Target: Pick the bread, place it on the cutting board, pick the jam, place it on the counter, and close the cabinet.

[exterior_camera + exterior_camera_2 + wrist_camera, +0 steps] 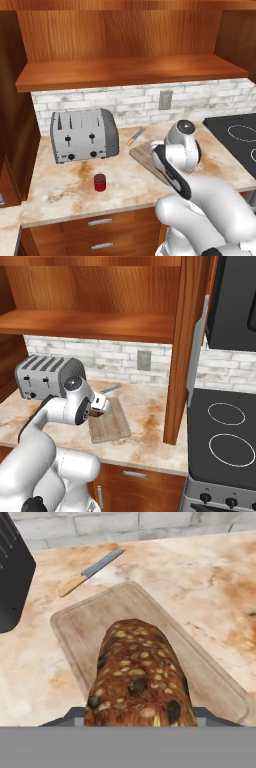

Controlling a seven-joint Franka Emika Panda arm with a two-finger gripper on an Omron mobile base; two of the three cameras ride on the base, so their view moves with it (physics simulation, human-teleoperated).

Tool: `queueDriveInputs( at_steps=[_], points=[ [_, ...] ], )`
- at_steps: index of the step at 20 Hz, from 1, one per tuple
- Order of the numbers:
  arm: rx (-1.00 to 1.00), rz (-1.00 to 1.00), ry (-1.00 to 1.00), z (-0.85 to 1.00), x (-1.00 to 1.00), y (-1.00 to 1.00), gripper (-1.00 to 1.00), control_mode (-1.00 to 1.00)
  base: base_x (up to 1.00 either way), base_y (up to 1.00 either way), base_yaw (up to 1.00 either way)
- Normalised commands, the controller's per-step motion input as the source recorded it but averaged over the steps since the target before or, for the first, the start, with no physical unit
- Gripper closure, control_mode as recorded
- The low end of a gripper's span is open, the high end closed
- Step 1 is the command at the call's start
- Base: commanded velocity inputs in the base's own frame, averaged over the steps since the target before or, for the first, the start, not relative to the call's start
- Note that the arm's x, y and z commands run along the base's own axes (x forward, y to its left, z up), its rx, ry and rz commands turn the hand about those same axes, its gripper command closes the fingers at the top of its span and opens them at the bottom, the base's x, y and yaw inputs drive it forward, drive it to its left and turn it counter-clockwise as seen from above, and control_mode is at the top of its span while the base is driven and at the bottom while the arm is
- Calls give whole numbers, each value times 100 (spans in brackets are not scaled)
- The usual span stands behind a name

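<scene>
The bread (pixel 137 672), a dark brown seeded loaf, looms in the lower middle of the hand view and hides the fingertips. It hangs just above the middle of the cutting board (pixel 85 624), a light wooden board lying on the counter (pixel 200 577). My gripper (pixel 100 405) is over the board's (pixel 109 426) middle, shut on the loaf. The jam (pixel 100 182), a small red jar, stands on the counter (pixel 60 185) in front of the toaster. The cabinet (pixel 130 70) is open, its shelf bare, and its door (pixel 181 346) stands out edge-on.
A silver toaster (pixel 84 135) sits at the back left. A knife (pixel 90 571) lies beyond the board near the brick wall. A black stovetop (pixel 225 436) is to the right. My own arm (pixel 180 165) covers part of the board in the left base view.
</scene>
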Motion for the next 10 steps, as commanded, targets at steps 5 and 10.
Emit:
queueDriveInputs(
  at_steps=[5,10],
  points=[
    [0,0,0,-23,29,-4,100,-100,0,0,0],
    [0,0,0,-22,28,-5,100,-100,0,0,0]
  ],
)
